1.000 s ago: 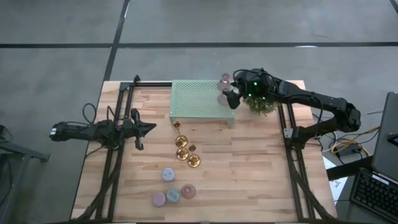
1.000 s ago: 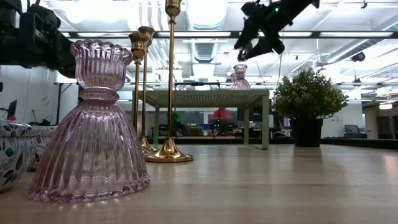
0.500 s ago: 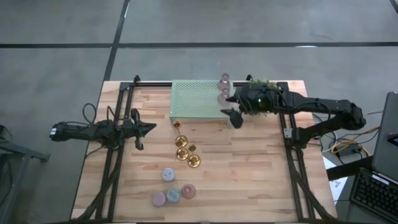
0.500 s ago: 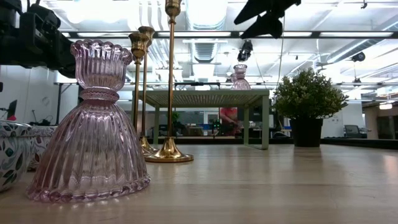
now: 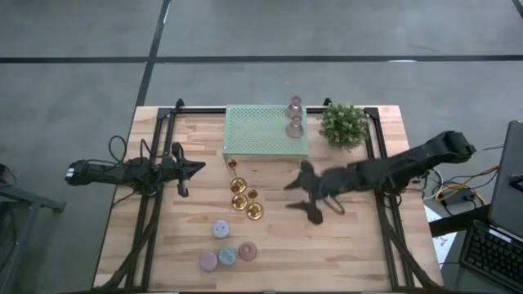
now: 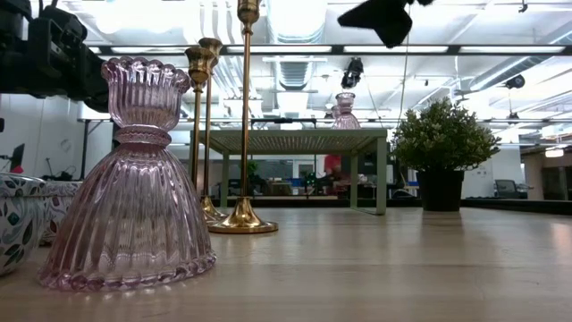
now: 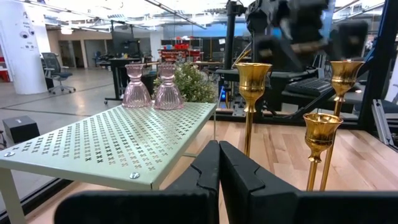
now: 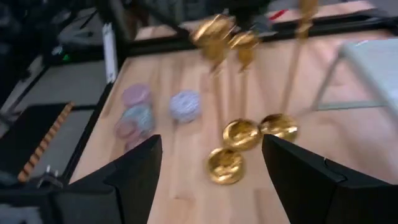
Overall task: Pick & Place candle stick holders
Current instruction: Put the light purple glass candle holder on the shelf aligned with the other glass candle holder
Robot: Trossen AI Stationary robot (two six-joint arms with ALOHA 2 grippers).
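Note:
Two pink glass holders (image 5: 294,117) stand on the mint-green perforated stand (image 5: 261,135), at its far right. Several gold holders (image 5: 243,194) stand on the table just near of the stand. Several squat pastel holders (image 5: 226,247) sit nearer the front edge. Another pink glass holder (image 6: 134,179) stands close to the low camera. My right gripper (image 5: 304,196) hangs open and empty above the table's middle, right of the gold holders (image 8: 241,134). My left gripper (image 5: 196,169) is shut and empty at the table's left, level, pointing toward the gold holders (image 7: 252,74).
A small bushy green plant (image 5: 343,124) in a dark pot stands at the far right, beside the stand. Black frame rails (image 5: 151,204) run along the table's left and right sides. Bare wood lies at the near right (image 5: 343,253).
My right gripper has drawn back from the glass holders at the stand's far right corner. It has swung toward the table's near edge and left, to above the table's middle near the gold holders. Both glass holders have stayed upright on the stand.

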